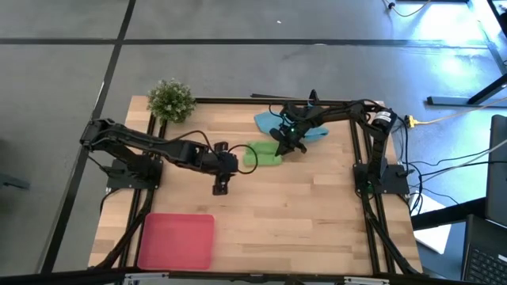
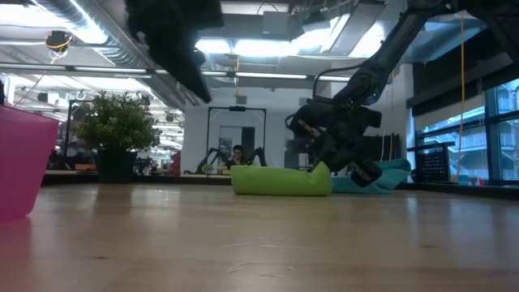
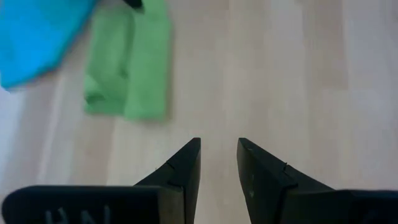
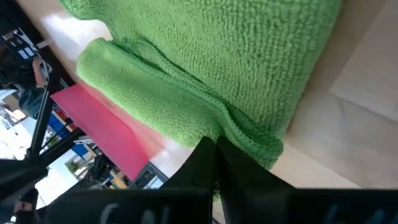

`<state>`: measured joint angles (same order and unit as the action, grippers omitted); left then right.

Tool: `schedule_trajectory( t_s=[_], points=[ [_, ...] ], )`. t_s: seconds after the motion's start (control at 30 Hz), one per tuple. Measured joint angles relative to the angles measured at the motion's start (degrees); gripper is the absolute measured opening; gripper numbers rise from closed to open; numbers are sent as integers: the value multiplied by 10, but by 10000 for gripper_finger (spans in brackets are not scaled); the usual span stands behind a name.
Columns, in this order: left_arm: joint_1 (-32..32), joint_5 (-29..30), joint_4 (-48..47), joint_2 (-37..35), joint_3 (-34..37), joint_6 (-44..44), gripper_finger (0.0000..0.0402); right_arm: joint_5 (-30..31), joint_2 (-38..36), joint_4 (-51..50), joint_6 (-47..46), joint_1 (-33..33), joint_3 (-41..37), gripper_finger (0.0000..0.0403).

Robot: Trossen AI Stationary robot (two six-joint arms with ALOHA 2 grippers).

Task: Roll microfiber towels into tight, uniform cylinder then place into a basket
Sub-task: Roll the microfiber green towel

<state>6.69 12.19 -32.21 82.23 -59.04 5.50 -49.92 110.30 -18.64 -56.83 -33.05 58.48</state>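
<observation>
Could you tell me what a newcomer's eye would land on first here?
Probably the lime green towel, partly folded mid-table, with the right gripper shut on its edge and the blue towel just behind. Next, the pinkish-red basket at the near left corner; the left gripper hovers over bare wood.

High view: overhead, straight down, far, takes in whole table [image 1: 261, 206] and both arms

Low view: at tabletop level, looks across the boards into the room

Left wrist view: looks down past its fingers [image 3: 186, 168] at bare wood, some way off

Right wrist view: pressed close to green towel [image 4: 205, 74]

All four share the green towel; three show the blue towel [image 1: 269, 121]
</observation>
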Motion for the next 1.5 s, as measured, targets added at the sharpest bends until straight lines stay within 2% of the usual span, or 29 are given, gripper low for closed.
schedule_trajectory(
  t_s=[0.1,0.27,0.5,0.67,1.03,1.17,1.5],
  points=[
    [-11,19,51,17,0,-35,96,3,0,3,5,1,0,8],
    [-47,17,137,86,0,-65,96,3,0,7,18,1,0,8],
    [-96,-28,188,154,0,-95,96,3,0,7,20,1,0,8],
    [-122,-27,205,188,0,-106,96,3,0,5,29,1,0,8],
    [-154,-12,237,207,0,-108,96,-1,0,6,31,4,0,8],
    [-174,-33,238,210,0,-107,96,-1,0,6,32,4,0,8],
    [-193,-42,245,231,0,-106,96,-1,0,5,33,16,0,8]
  ],
)
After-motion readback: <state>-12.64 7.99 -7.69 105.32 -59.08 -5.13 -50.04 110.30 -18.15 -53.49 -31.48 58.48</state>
